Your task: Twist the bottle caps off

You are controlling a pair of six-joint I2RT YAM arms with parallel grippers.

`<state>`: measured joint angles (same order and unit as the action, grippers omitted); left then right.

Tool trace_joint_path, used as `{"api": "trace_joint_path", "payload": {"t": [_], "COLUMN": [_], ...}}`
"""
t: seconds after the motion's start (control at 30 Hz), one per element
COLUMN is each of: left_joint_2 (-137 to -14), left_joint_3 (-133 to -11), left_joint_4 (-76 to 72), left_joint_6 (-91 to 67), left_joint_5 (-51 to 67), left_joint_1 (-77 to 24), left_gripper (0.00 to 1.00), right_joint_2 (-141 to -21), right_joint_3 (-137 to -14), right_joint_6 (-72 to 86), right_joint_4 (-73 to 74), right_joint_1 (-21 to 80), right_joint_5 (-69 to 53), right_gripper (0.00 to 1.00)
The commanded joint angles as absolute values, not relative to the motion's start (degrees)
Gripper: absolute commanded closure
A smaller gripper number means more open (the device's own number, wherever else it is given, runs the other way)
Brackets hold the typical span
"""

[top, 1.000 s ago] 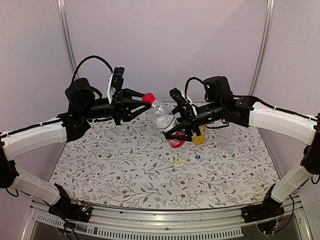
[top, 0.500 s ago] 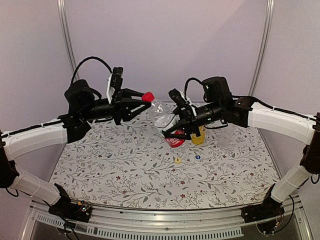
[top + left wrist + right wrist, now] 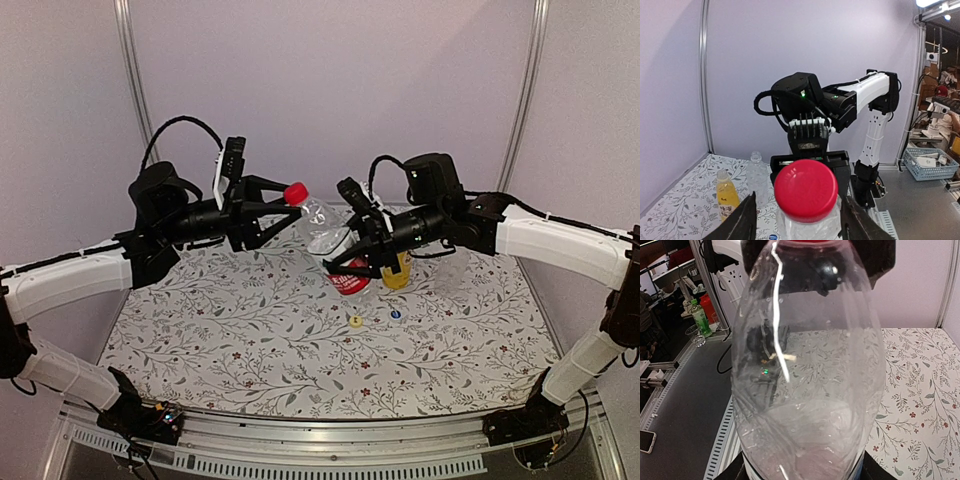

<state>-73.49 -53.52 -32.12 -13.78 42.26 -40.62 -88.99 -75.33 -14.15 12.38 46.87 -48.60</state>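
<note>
The left jaws have sprung apart off the small round red plastic cap (image 3: 805,190), which sits between them on its neck, while the right jaws have clamped the clear, empty-looking red-and-white-labelled plastic bottle (image 3: 322,228), probably a regrip mid-unscrewing; on the counter (image 3: 220,330) beneath that bottle lie a yellow cap (image 3: 355,321) and a blue cap (image 3: 395,314), near an orange-filled bottle (image 3: 726,197).

Rear overview; wrist close-ups sharing bottle (image 3: 322,226)

Worktop (image 3: 250,340): pale cloth printed with leafy sprigs.
Backdrop panels (image 3: 330,80): plain lilac, at the rear and both sides.
Metal posts (image 3: 130,70): two, upright at the rear corners.
Blue basket (image 3: 926,162): slatted plastic, outside the enclosure.
Phone (image 3: 646,441): lying flat on the grey floor.
</note>
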Motion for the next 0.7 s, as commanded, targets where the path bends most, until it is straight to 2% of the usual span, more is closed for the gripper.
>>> {"api": "trace_joint_path", "payload": {"t": [0.0,0.17,0.23,0.4,0.67], "left_joint_2": [-71.46,-69.66,-68.83,-69.32,-73.53], "left_joint_3": [-53.06,-52.59,-52.66,-55.58,-61.05], "left_joint_4": [-28.18,-26.23,-25.24,-20.33,-19.46], "left_joint_6": [-10.99,-9.84,-9.29,-7.62,-11.14], "left_joint_5": [37.73,35.54,35.1,36.68,42.9], "left_joint_1": [-40.99,-40.39,-40.31,-40.29,-40.28], "left_gripper": [0.35,0.11,0.06,0.08,0.21], "right_joint_2": [-87.72,-87.95,-88.01,-88.48,-89.98], "right_joint_3": [-75.17,-74.82,-74.71,-75.08,-76.2], "right_joint_6": [-13.62,-13.62,-13.58,-13.62,-14.22], "right_joint_4": [11.08,11.07,11.08,11.9,13.15], "right_joint_1": [47.02,47.02,47.01,47.02,47.02], "right_joint_5": [-48.87,-49.03,-48.58,-48.79,-49.88], "right_gripper": [0.57,0.59,0.6,0.6,0.61]}}
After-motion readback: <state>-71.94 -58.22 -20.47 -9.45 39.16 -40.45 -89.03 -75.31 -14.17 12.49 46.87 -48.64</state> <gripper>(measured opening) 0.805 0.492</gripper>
